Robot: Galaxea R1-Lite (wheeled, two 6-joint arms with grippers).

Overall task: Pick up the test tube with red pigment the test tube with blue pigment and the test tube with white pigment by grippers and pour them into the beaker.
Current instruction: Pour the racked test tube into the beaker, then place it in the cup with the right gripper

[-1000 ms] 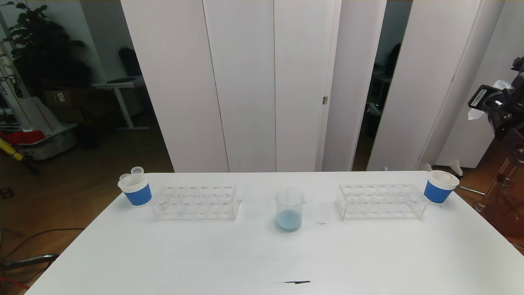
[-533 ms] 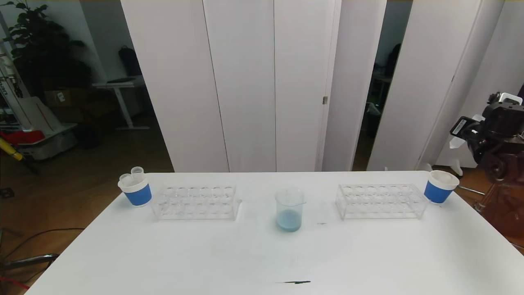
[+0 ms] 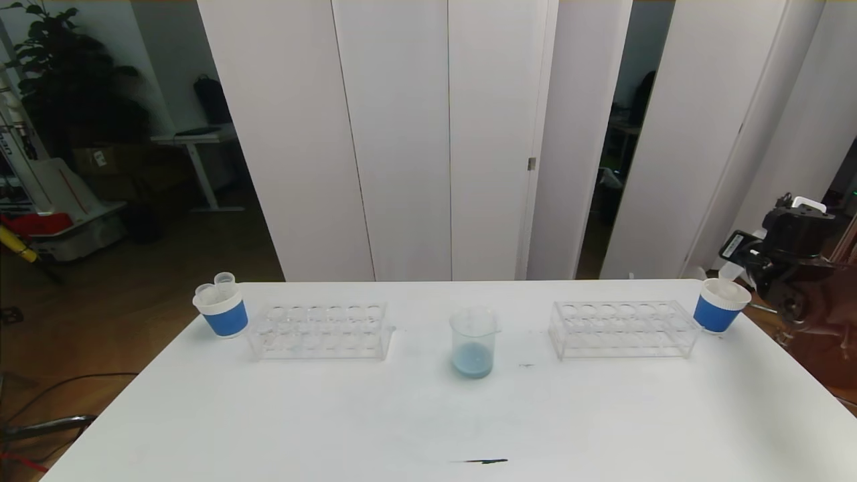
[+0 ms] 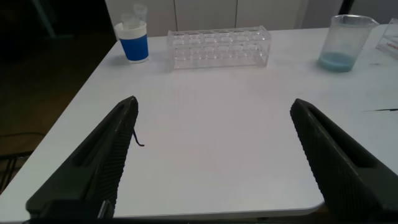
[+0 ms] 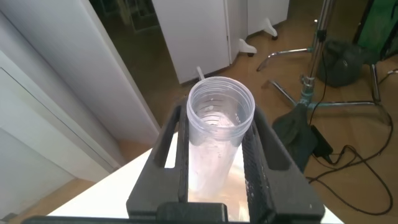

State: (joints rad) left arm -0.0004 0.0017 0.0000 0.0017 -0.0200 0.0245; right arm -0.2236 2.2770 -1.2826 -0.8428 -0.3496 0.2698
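Hovering right gripper (image 3: pixel 736 258) over paper cup (image 3: pixel 718 308) | fingers pinching test tube (image 5: pixel 217 134) | left fingers (image 4: pixel 106 162) spread

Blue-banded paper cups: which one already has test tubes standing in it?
The white paper cup with a blue band at the table's far left, beside the left clear rack: two clear tube mouths poke above its rim. The right-hand cup shows none; the right gripper holds a clear test tube over it.

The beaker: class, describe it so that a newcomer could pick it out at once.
On the white table, look midway between the two clear tube racks. The beaker stands there alone: a clear cylinder with a pouring lip, pale blue at its bottom, unlike the blue-banded paper cups.
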